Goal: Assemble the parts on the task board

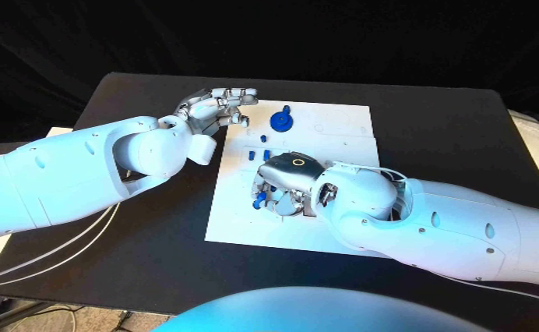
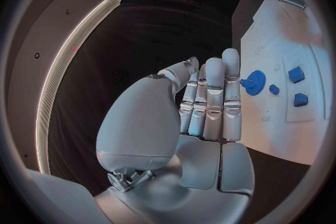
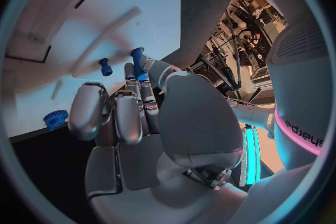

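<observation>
The white task board [image 1: 332,133] lies mid-table. My right hand [image 1: 289,182] hovers low over its near-left part, fingers curled, and pinches a small blue peg [image 3: 138,59] between thumb and fingertip, its end close to the board. Another blue peg [image 3: 106,67] stands in the board just beside it. A blue gear [image 1: 282,121] sits near the board's far-left edge, with small blue blocks [image 1: 266,139] between it and the right hand. My left hand [image 1: 220,106] hangs off the board's far-left corner, fingers stretched out and holding nothing; the gear [image 2: 254,81] lies just past its fingertips.
The black table [image 1: 449,129] surrounds the board, with bare space on its right half. Recessed outlines mark the board's surface [image 3: 49,17]. A white cable [image 1: 51,250] runs along the table's left near edge under my left arm.
</observation>
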Motion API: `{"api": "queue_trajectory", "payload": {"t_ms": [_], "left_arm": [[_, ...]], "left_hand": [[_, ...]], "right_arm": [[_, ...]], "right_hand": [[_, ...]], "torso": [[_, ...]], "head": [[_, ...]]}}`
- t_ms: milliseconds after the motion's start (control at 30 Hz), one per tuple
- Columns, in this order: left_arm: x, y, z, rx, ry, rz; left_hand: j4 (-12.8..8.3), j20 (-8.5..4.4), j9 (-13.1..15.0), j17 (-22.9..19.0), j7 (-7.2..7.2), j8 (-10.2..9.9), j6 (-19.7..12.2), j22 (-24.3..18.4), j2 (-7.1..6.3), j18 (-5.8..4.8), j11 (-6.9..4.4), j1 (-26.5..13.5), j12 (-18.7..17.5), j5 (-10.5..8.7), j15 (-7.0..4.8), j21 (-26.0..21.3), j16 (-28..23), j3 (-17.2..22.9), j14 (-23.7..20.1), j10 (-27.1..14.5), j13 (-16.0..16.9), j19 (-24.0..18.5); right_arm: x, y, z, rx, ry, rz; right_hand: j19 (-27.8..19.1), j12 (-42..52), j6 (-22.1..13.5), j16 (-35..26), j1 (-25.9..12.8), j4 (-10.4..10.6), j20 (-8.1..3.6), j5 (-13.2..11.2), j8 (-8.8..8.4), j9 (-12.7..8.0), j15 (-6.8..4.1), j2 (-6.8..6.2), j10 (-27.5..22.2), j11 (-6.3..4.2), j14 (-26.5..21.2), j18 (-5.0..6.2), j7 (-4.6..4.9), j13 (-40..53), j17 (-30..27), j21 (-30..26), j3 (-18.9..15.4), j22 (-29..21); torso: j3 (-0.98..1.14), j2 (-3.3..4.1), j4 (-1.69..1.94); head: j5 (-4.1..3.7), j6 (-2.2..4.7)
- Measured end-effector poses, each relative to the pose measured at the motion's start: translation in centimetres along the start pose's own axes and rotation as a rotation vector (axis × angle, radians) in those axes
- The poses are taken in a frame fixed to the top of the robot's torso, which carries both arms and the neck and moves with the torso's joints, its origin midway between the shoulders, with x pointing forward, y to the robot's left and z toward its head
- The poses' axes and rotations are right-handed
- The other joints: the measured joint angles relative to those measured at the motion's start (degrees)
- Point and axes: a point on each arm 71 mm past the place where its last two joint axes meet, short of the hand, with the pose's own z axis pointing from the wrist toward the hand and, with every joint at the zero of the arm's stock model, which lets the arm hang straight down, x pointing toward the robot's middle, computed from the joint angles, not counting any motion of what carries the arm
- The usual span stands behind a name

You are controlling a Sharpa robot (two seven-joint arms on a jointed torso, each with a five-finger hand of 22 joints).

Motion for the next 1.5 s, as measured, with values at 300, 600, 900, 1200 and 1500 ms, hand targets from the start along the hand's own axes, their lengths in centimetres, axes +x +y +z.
{"api": "queue_trajectory", "payload": {"t_ms": [300, 600, 900, 1200, 1500], "left_arm": [[0.0, 0.0, 0.0, -0.001, 0.001, 0.000], [0.0, 0.0, 0.0, -0.003, 0.003, 0.000], [0.0, 0.1, 0.0, -0.004, 0.004, 0.000], [0.0, 0.1, 0.0, -0.006, 0.004, 0.001], [-0.1, 0.1, -0.1, -0.008, 0.003, 0.002]], "left_hand": [[0.00, 0.00, 0.00, 0.00, 0.00, 0.00, 0.00, 0.00, 0.00, 0.00, 0.00, 0.00, 0.00, 0.00, 0.00, 0.00, 0.00, 0.00, 0.00, 0.00, 0.00, 0.00], [0.00, 0.00, 0.00, 0.00, 0.00, 0.00, 0.00, -0.05, 0.00, 0.00, 0.00, 0.00, 0.00, 0.00, 0.00, 0.00, 0.00, 0.00, 0.00, 0.00, 0.00, 0.00], [-0.15, 0.00, -0.02, -0.11, 0.00, 0.00, 0.00, -0.09, 0.00, -0.01, 0.00, 0.00, 0.20, 0.00, 0.00, 0.00, 0.00, -0.15, 0.00, 0.00, 0.00, 0.00], [-0.16, 0.00, -0.05, -0.14, 0.00, 0.00, 0.00, -0.09, 0.00, 0.00, 0.00, 0.00, 0.23, 0.00, 0.00, 0.00, 0.00, -0.16, 0.00, 0.00, 0.00, 0.00], [-0.16, 0.00, -0.05, -0.13, 0.00, 0.00, 0.00, -0.09, 0.00, 0.00, 0.00, 0.00, 0.23, 0.00, 0.00, 0.00, 0.00, -0.16, 0.00, 0.00, 0.00, 0.00]], "right_arm": [[0.0, 0.3, 0.0, -0.001, 0.001, -0.035], [0.0, 0.7, 0.5, -0.003, 0.025, -0.052], [0.6, 0.6, 0.7, 0.004, 0.057, -0.050], [0.3, 0.2, 0.2, 0.013, 0.029, -0.038], [-1.7, -1.4, -3.1, 0.047, -0.097, 0.015]], "right_hand": [[0.00, 0.14, 0.00, 0.25, 0.00, -0.07, 0.00, 0.00, 0.00, -0.02, 0.00, 0.00, 0.14, 0.14, 0.00, 0.00, -0.01, 0.00, 0.08, 0.00, -0.06, 0.11], [-0.38, -1.59, -2.42, 0.24, -1.41, 0.97, 0.80, 1.80, -1.54, -0.49, 0.93, -0.44, -0.74, -0.15, 0.10, 0.00, 0.99, -0.19, -0.68, -0.29, -1.74, -0.66], [-0.93, -2.23, -7.48, -0.18, -4.35, 2.13, 1.35, 1.99, -1.54, -1.59, 1.74, -3.22, -7.76, 1.07, 0.10, 0.00, 0.87, -0.48, -1.58, -1.51, -6.29, -2.37], [-1.14, -2.00, -8.59, -0.44, -3.79, 2.46, 1.97, 1.99, -1.54, -1.59, 2.16, -2.66, -11.74, 1.88, 0.11, 0.00, 0.60, -0.48, -2.19, -1.84, -9.74, -3.02], [-1.14, -0.53, -8.78, -0.44, -3.28, 2.71, 1.96, 2.66, -1.54, -1.59, 2.16, -2.17, -11.55, 1.54, 0.11, 0.88, 0.79, -0.22, -2.61, -2.28, -11.40, -3.70]], "torso": [[-0.02, 0.01, 0.01], [-0.08, 0.01, 0.04], [-0.11, -0.01, 0.04], [-0.04, -0.02, 0.01], [-0.01, -0.12, -0.18]], "head": [[-0.15, -0.07], [-0.16, -0.22], [-0.15, -0.32], [-0.32, -0.26], [-1.57, 0.36]]}}
